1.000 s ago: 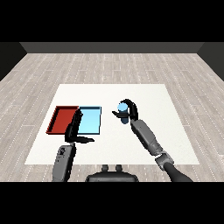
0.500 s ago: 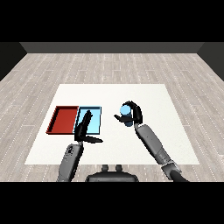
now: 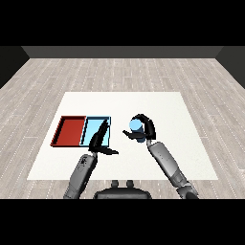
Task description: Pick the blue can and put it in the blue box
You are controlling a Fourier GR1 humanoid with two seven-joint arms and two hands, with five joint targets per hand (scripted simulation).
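Beside the light blue tray [image 3: 92, 129], blue can [image 3: 137, 129] clasped by right hand [image 3: 147, 129] fingers, left hand [image 3: 98, 142] fingers straight

Two trays lie side by side near the table's [image 3: 191, 110] left edge. The can [image 3: 136, 128], in the right hand [image 3: 146, 128], is right of both trays.

white square bench [image 3: 191, 119] sits mid-room on a pale grey wood-plank floor [image 3: 119, 72], planks running crosswise, with a dark wall [image 3: 119, 51] closing the far side and even, shadowless light throughout.
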